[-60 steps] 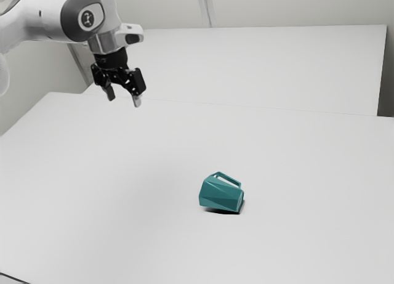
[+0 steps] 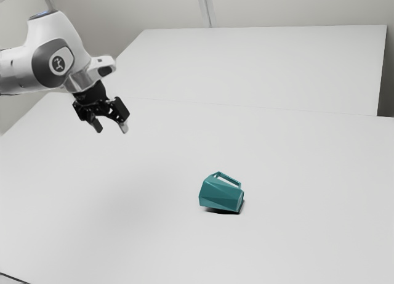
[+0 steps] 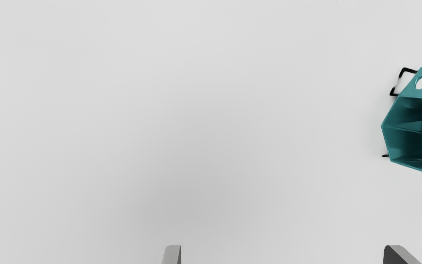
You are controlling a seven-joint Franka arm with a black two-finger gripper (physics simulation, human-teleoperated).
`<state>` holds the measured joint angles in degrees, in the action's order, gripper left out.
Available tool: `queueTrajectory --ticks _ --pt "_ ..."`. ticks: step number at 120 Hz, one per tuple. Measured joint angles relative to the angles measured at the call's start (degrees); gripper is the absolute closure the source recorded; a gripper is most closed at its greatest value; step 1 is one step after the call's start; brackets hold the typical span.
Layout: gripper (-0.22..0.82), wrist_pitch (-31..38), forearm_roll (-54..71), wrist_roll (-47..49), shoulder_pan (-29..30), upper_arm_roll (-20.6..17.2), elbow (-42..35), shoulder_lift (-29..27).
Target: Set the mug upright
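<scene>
Exterior view: Reach out over a broad white table [image 2: 123,235], matte, smooth and flat, with plain greyish walls [image 2: 295,7] rising in the background. Come in from the exterior view's left on an arm [image 2: 43,62] cased in glossy white shell, with a rounded dark-grey cap at the joint. Carry at its end a black gripper [image 2: 111,129], angular and knobbly in outline, tilted, and held above the table. Hold the jaws wide open, well apart from each other and away from the mug [image 2: 218,194].

See that teal mug lying on its side on the table, toward the exterior view's right from the gripper. Note faceted walls, hard and faintly shiny, with flat planes meeting at crisp edges. In the wrist view, look into a hollow, many-cornered mouth, darker teal within and turned toward the gripper. Find the angular handle [image 2: 231,178] on the upper side, with a round hole near the rim. Beneath the mug, make out a narrow dark shadow [image 2: 228,212]. Beside it, in the wrist view, pick out a thin, bent black line [image 3: 402,70]; cannot tell its nature.
</scene>
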<state>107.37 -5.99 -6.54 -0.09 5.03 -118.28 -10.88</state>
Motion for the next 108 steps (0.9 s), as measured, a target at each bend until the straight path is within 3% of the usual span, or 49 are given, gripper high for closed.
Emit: queueTrajectory --ticks 40,69,108 --pt "0.0 14.13 -13.19 -0.51 -0.08 0.18 -10.37 0.18" --pt "0.0 18.69 -26.6 -6.28 -0.11 -0.38 -14.45 2.03" --pt "0.0 20.43 -33.0 -17.91 -0.4 -2.62 -14.42 7.71"
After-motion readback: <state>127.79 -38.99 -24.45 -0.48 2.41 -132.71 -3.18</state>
